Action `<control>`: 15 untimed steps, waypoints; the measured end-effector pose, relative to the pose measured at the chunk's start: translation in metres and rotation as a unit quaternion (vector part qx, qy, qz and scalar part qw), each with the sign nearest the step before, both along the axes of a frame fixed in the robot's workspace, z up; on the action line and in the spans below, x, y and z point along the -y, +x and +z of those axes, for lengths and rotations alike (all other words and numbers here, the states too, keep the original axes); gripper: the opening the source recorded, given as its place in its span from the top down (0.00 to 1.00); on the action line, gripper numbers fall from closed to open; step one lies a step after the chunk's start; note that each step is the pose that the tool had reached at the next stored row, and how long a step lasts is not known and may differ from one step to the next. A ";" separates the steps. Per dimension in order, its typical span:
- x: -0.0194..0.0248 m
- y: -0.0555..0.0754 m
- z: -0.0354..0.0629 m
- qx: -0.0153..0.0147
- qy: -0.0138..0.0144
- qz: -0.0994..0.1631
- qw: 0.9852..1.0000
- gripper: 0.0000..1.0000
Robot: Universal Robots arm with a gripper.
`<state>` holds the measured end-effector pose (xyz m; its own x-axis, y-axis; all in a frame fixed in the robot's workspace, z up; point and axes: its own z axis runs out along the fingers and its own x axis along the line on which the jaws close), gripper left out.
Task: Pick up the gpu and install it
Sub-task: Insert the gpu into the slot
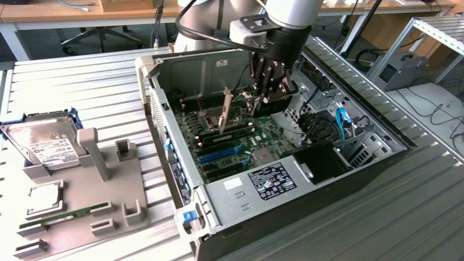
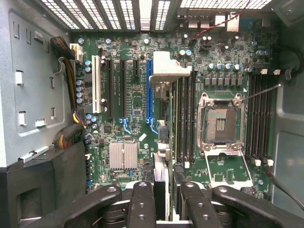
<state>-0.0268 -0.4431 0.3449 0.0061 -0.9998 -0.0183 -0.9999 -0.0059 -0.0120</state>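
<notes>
The open computer case (image 1: 239,187) lies on its side on the slatted table. My gripper (image 1: 265,99) reaches down inside it, over the motherboard (image 1: 264,133). The gpu (image 1: 226,110) hangs edge-on between the fingers, silver end bracket towards the case's rear wall. In the wrist view my gripper (image 2: 166,209) is shut on the gpu (image 2: 162,142), whose bracket (image 2: 164,66) points at the vented rear panel. The card's edge runs just beside the long blue slot (image 2: 149,90), above the board and apart from it.
An open CPU socket (image 2: 221,126) and RAM slots lie beside the card. A grey fixture tray (image 1: 98,179) at the exterior view's left carries a silver hard drive (image 1: 43,144), a CPU chip (image 1: 43,197) and a RAM stick (image 1: 65,215). A blue cable (image 1: 340,122) hangs by the drive bays.
</notes>
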 end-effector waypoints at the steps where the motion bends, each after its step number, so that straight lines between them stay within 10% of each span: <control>1: 0.0002 0.000 -0.0002 0.000 0.000 0.000 1.000 0.74; 15: 0.0024 -0.001 -0.0069 0.000 0.000 0.000 1.000 0.74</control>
